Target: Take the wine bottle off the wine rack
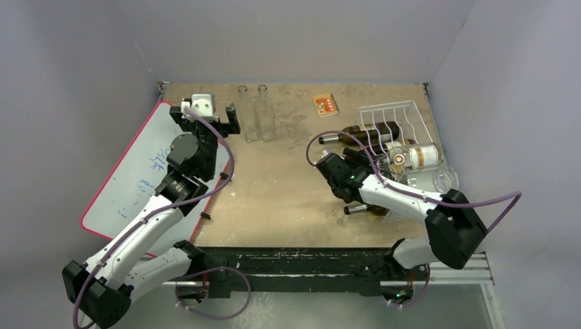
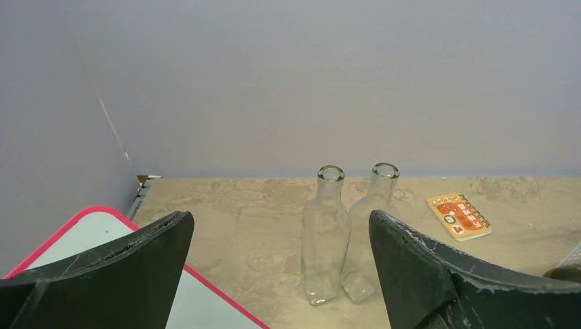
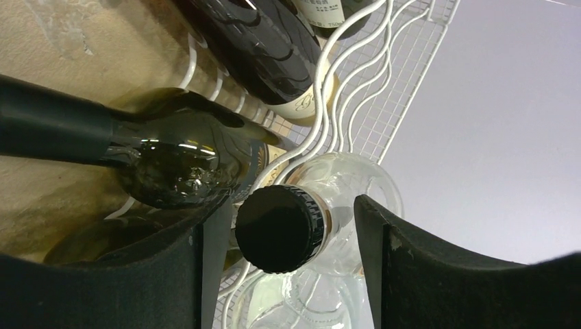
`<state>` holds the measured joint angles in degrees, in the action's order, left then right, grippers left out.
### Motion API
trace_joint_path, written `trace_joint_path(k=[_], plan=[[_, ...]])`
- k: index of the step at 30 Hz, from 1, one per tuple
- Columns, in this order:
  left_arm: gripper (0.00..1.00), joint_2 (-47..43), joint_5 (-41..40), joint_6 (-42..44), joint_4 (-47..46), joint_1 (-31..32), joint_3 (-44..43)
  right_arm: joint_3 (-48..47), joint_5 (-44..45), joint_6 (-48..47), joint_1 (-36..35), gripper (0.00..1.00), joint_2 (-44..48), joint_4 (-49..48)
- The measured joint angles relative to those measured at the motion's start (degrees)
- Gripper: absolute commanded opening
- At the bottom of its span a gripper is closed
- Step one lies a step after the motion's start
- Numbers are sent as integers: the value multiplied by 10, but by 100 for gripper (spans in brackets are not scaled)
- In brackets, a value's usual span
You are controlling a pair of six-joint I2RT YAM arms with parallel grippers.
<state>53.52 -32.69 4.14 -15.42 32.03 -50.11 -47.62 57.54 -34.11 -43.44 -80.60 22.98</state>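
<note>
The right pincer [image 3: 288, 212] is holding its jaws apart, with the black cap of a clear wine bottle [image 3: 349, 179] sitting between them, seemingly unclamped. The bottle is lying in the wine rack [image 1: 394, 115] straight ahead of the fingers, beside dark bottles [image 3: 178, 164]. Nothing is out yet; closing and pulling free are remaining. The left pincer [image 2: 279, 218] is hanging open.

The wine rack [image 1: 392, 115] is shown in white wire, a wine bottle [image 3: 179, 166] in dark green glass, its neighbour's ribbed screw cap [image 3: 279, 229] in black. The whiteboard [image 1: 137, 175] is edged red, the table [image 1: 274, 188] mottled tan, the notebook [image 2: 459, 216] orange.
</note>
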Motion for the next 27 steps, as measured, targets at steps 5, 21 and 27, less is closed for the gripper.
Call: trace_joint_path(k=[5,21,27], plan=[[100,0,0,0,0,0,0,1,16,-3,1,62,-1,-11],[100,10,-1,0,0,8,0,19,52,-54,4,50,-6,-69],[100,10,-1,0,0,8,0,13,66,-65,3,36,-31,-62]])
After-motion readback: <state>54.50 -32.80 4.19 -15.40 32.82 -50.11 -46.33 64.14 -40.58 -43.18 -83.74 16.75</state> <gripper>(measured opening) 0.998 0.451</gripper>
